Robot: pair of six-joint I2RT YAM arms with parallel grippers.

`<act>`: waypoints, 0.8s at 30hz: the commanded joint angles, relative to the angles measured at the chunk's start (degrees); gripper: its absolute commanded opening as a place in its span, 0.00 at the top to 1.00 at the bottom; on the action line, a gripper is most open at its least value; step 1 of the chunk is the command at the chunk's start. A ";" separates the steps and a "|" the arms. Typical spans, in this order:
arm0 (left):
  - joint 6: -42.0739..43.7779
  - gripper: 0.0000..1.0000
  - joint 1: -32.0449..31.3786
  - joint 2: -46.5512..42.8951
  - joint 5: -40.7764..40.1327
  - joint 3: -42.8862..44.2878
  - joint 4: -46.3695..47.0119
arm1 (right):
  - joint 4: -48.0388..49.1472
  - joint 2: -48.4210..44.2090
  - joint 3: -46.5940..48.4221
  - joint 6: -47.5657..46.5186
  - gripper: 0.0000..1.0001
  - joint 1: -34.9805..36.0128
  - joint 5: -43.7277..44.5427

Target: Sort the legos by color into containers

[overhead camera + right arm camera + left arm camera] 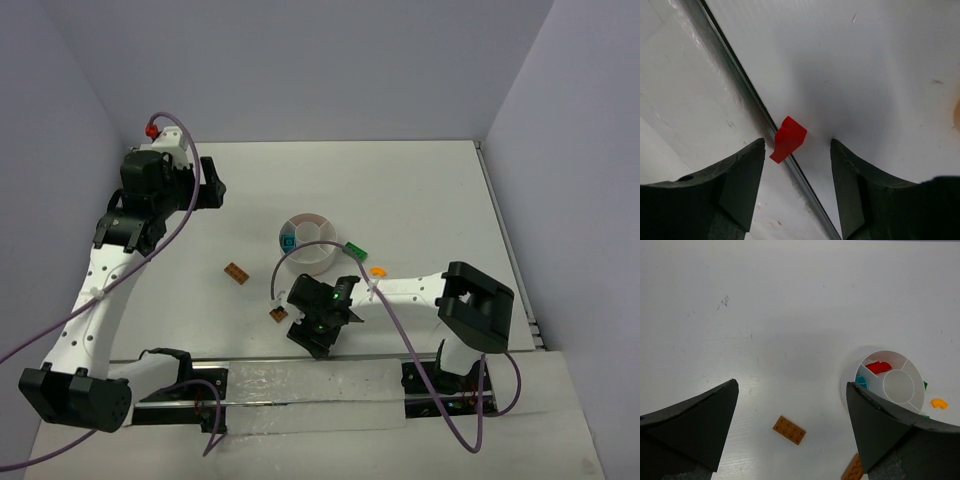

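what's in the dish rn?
Dish: red lego in one wedge, teal one in the next, centre well bare. Near wedges are hidden by a finger of the left gripper.

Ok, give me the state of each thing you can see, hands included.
Left hand: open, empty.
Right hand: open, nothing gripped.
Red lego: loose by the metal strip, between the right hand's fingers.
White dish: upright; red piece and teal piece in separate wedges, central well empty.
Brown-orange brick: loose on the table.
Green lego: loose beside the dish.
Yellow-orange lego: loose on the table.
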 commanded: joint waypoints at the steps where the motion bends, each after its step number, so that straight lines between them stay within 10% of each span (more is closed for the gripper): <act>1: 1.46 0.01 0.33 -3.41 -1.69 -0.54 0.99 | 1.33 1.48 2.93 1.09 0.40 0.67 0.99; 24: -0.22 0.01 1.03 -4.45 0.40 -1.77 1.13 | 2.37 -10.64 4.48 -3.24 0.93 -2.69 9.46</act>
